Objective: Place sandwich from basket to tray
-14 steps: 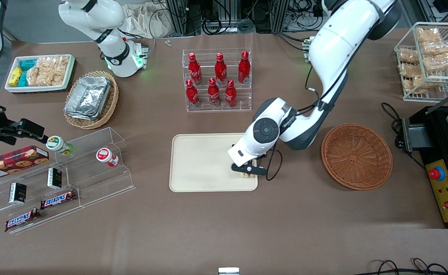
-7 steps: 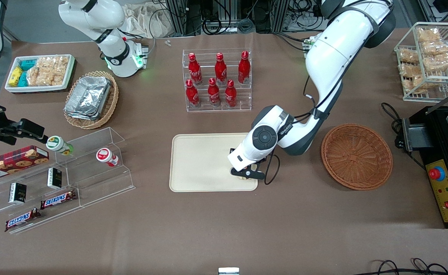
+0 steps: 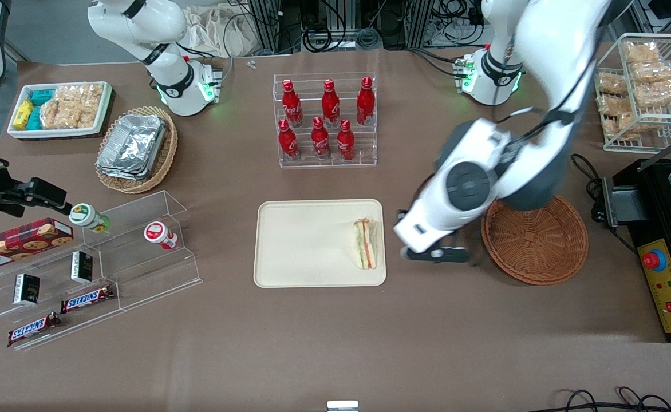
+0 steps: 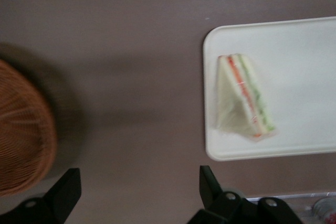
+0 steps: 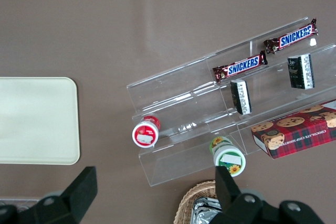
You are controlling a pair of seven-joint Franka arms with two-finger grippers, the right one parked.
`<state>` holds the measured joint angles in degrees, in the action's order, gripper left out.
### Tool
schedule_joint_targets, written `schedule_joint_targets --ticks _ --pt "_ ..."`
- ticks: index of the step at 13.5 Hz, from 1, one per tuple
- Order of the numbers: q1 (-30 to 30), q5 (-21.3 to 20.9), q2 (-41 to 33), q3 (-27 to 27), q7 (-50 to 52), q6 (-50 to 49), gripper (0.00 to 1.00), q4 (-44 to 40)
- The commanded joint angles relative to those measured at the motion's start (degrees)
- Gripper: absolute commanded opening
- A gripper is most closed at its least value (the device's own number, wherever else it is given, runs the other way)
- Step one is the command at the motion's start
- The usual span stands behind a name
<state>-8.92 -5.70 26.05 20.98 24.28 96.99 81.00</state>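
The sandwich, a triangular white-bread wedge with orange, red and green layers, lies on the cream tray at the tray's edge nearest the basket. In the left wrist view the sandwich rests on the tray with nothing touching it. My gripper hangs open and empty above bare table between the tray and the round reddish-brown basket. Its black fingers stand wide apart over brown tabletop, with the basket beside them. The basket holds nothing.
A clear rack of red bottles stands farther from the front camera than the tray. A wire rack of bagged snacks and a black machine sit at the working arm's end. Clear tiered shelves with snacks lie toward the parked arm's end.
The gripper has let go of the sandwich, which now lies on the tray. The gripper has risen and swung away from the tray toward the basket.
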Motion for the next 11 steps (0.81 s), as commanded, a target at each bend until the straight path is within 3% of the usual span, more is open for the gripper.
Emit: schedule_joint_targets --ticks 1,3,7,11 --pt "6.61 0.34 -6.79 0.12 -8.43 -5.47 1.00 1.79" --pt "11.45 -0.27 -9.61 0.20 -9.77 -11.61 1.00 1.01" --pt "12.97 -5.63 -12.08 -1.20 -11.09 -13.93 1.00 1.09" --pt "16.30 -3.26 -12.52 -2.08 -11.44 -14.54 1.00 0.91"
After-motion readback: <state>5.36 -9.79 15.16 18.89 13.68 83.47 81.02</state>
